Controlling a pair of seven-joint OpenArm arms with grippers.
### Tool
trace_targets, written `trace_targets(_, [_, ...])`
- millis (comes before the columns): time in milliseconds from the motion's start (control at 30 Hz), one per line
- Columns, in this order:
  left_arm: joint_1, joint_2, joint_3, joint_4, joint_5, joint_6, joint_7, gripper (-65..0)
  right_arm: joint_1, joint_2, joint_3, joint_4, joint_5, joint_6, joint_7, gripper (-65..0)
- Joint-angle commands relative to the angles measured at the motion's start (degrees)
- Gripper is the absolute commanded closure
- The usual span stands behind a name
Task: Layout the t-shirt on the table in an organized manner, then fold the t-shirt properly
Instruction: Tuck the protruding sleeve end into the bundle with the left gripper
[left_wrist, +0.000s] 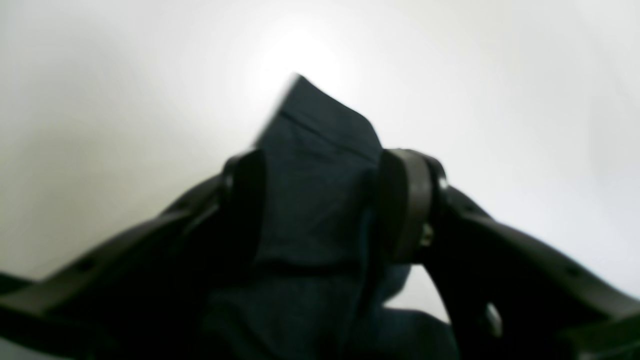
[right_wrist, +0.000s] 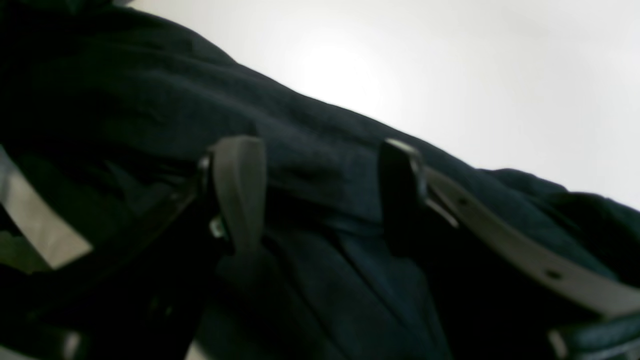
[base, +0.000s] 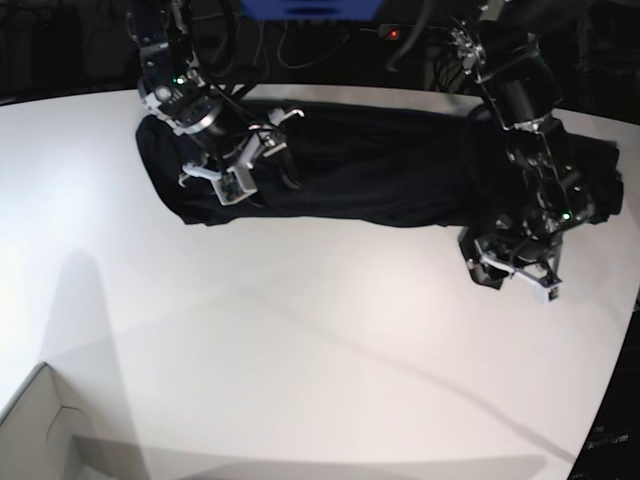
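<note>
The plain black, thin soft-fabric t-shirt (base: 380, 165) lies bunched in a long rumpled band across the far side of the large smooth white table (base: 300, 340), running from the right arm's side of the base view to the left arm's side, where it spills into a darker heap near the table's curved edge. The left gripper (left_wrist: 320, 200) sits low over that heap at the near end of the cloth, and its wrist view shows a thick fold of the dark fabric standing up between the two black fingers (left_wrist: 405, 200), filling the gap from pad to pad, with a pointed corner of the shirt rising above them against the white tabletop; the claw is still part open around this fold, its jaws not yet closed on the cloth. The right gripper (right_wrist: 320, 195) is well above the other end of the band, its pale-edged fingers (right_wrist: 240, 190) spread wide apart and held clear of the dark fabric. Cloth runs across the gap between them, but none of it is actually pinched; this claw is merely open above the shirt. In the near corner of the base view the corner of a pale cardboard box (base: 45, 430) shows, well apart from the shirt.
</note>
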Motion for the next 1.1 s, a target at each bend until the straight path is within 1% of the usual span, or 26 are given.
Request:
trace_targets(0, [-1.36, -1.0, 0.05, -0.36, 0.42, 0.28, -1.69, -34.5, 0.26, 0.13, 0.71, 1.02, 0.76, 0.09, 1.46, -36.2])
trace_targets(133, [-3.12, -1.17, -0.22, -5.55, 2.79, 0.28, -2.39, -34.2, 0.26, 0.22, 0.8, 1.02, 0.76, 0.09, 1.54, -36.2])
trace_targets(233, [-3.56, -2.93, -0.22, -7.75, 3.23, 0.28, -2.48, -33.7, 0.35, 0.22, 0.89, 1.02, 0.76, 0.09, 1.63, -36.2])
trace_targets(267, [-3.82, -3.11, -0.22, -8.19, 3.23, 0.28, -2.48, -32.1, 0.35, 0.22, 1.24, 1.02, 0.76, 0.09, 1.63, -36.2])
trace_targets(300, [-4.0, -3.2, -0.22, -8.54, 3.23, 0.28, -2.48, -28.4, 0.35, 0.22, 1.59, 1.02, 0.76, 0.09, 1.63, -36.2])
trace_targets(367, [-4.26, -3.28, -0.22, -8.71, 3.15, 0.28, -2.48, -14.8, 0.53, 0.22, 1.59, 1.02, 0.76, 0.09, 1.54, -36.2])
trace_targets(400, [-4.26, -3.28, -0.22, -8.71, 2.97, 0.28, -2.48, -5.5, 0.53, 0.22, 1.59, 1.02, 0.76, 0.09, 1.54, -36.2])
trace_targets(433, [-4.35, -3.28, -0.22, -8.63, 2.62, 0.28, -2.48, 0.0, 0.53, 0.22, 1.59, 1.02, 0.76, 0.09, 1.54, -36.2])
trace_targets(500, [-4.79, -3.72, -0.22, -8.01, 2.44, 0.28, -2.04, -0.3, 0.7, 0.22, 1.59, 1.02, 0.76, 0.09, 1.46, -36.2])
trace_targets(533, [-4.96, -3.72, -0.22, -7.75, 2.44, -0.07, -1.95, -1.9, 0.7, 0.22, 1.59, 1.02, 0.76, 0.09, 1.37, -36.2])
trace_targets(567, [-4.96, -3.72, -0.31, -6.69, 2.35, -0.07, -1.51, -0.1, 0.7, 0.22, 1.59, 1.02, 0.76, 0.18, 1.37, -36.2])
trace_targets(667, [-4.0, -3.63, -1.27, 2.19, 2.35, -0.16, 3.85, 0.0, 0.53, 0.22, 1.5, 1.02, 0.76, 0.18, 1.54, -36.2])
trace_targets(733, [-2.5, -3.2, -4.79, 8.96, 2.35, -0.34, 7.55, 0.0, 0.53, 0.22, 1.5, 1.02, 0.76, 0.18, 1.54, -36.2])
trace_targets(767, [-1.97, -2.32, -7.25, 12.74, 1.91, -0.34, 9.74, 0.0, 0.53, 0.22, 1.5, 1.02, 0.76, 0.18, 1.63, -36.2])
trace_targets(900, [1.72, -1.61, -15.43, 25.31, -1.51, -0.42, 17.39, 0.0, 0.44, 0.22, 1.5, 1.02, 0.76, 0.27, 1.63, -36.2])
trace_targets(967, [3.65, -1.7, -18.68, 29.26, -3.8, -0.42, 19.85, 0.0, 0.53, 0.22, 1.33, 1.02, 0.76, 0.27, 1.63, -36.2])
trace_targets(1067, [7.26, -1.7, -23.95, 33.66, -6.96, -0.42, 21.52, 0.0, 0.61, 0.22, 1.15, 1.02, 0.85, 0.27, 1.72, -36.2])
